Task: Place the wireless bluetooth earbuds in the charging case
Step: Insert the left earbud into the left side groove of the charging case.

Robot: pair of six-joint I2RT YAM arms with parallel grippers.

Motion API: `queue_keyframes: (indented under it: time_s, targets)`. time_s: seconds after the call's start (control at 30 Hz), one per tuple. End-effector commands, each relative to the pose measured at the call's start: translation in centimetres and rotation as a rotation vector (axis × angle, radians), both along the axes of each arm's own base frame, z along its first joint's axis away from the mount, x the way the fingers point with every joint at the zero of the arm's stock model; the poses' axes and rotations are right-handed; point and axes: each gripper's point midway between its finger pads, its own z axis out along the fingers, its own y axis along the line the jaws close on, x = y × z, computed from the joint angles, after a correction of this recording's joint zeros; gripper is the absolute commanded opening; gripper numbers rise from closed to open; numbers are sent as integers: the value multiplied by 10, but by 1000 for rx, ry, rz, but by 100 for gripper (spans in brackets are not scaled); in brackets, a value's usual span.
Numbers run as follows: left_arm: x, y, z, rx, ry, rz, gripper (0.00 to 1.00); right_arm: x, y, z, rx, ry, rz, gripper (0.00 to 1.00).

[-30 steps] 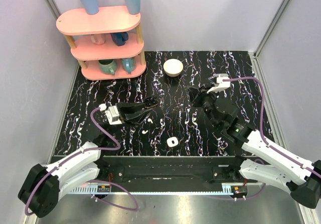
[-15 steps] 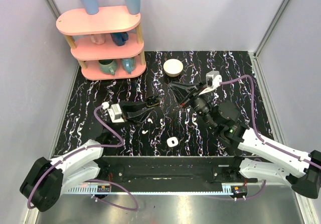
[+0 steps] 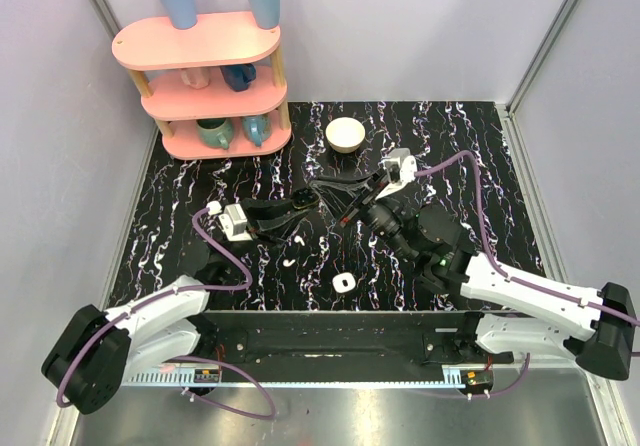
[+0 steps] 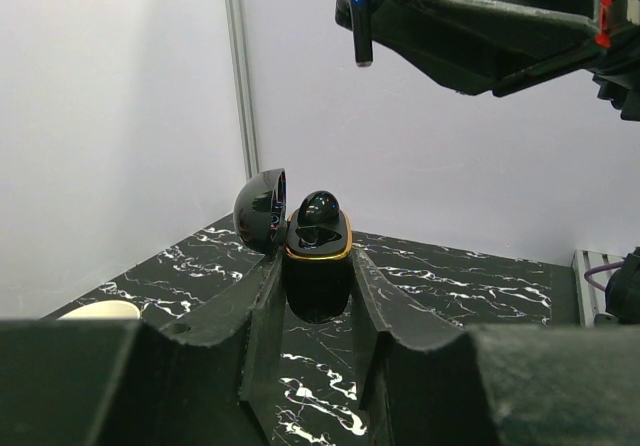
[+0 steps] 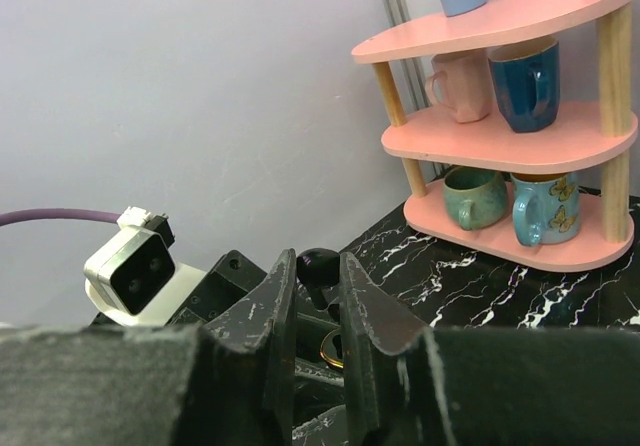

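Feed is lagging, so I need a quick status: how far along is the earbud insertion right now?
Done: the charging case is open, clamped in the left fingers, and one earbud already sits in it. In hand: the right fingers are shut on a small dark piece, apparently the second earbud, hovering over the case. Left: lower it in and seat it.
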Motion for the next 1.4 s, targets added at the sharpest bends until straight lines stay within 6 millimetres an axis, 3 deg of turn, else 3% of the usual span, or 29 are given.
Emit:
queue_keyframes:
  time_s: [0.0,0.5,1.37]
  targets:
    - [-7,10,41,-108,-129,34,0,-6,8,17,48,-41,30,0]
    - [-11,12,40,-126,-131,42,0,-2,25,-7,-12,15,42,0]
    - [-16,15,49,-150,-160,48,0,3,32,-35,-36,86,18,0]
